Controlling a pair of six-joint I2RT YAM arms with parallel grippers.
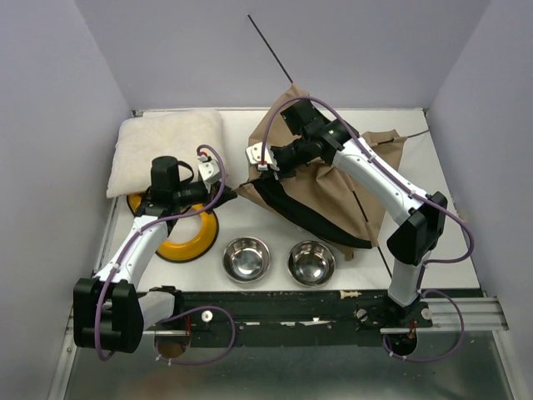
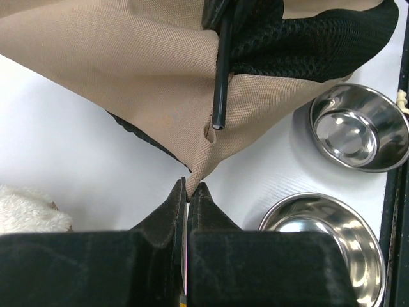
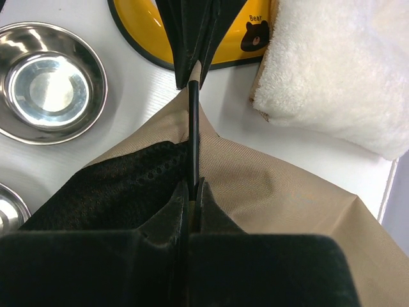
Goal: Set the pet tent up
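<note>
The right arm's fingers [image 3: 181, 199] are pressed together on the thin black pole [image 3: 193, 141] of the pet tent [image 3: 268, 185]. The pole runs up over tan fabric beside black mesh [image 3: 108, 185] to where the left arm's fingers [image 3: 186, 64] pinch the fabric's corner. On the white tabletop [image 3: 137, 105] in the right wrist view lie a steel bowl [image 3: 51, 80] and part of a second bowl [image 3: 7, 211] at left, a yellow dish [image 3: 246, 45] marked "Bear" at top, and a cream fluffy cushion [image 3: 339, 70] at right.

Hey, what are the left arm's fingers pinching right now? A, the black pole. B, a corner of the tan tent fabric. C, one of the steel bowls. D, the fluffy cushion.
B: in the left wrist view the left fingers are closed on a pointed corner of the pet tent, and the black pole ends just above, clear of them.
</note>
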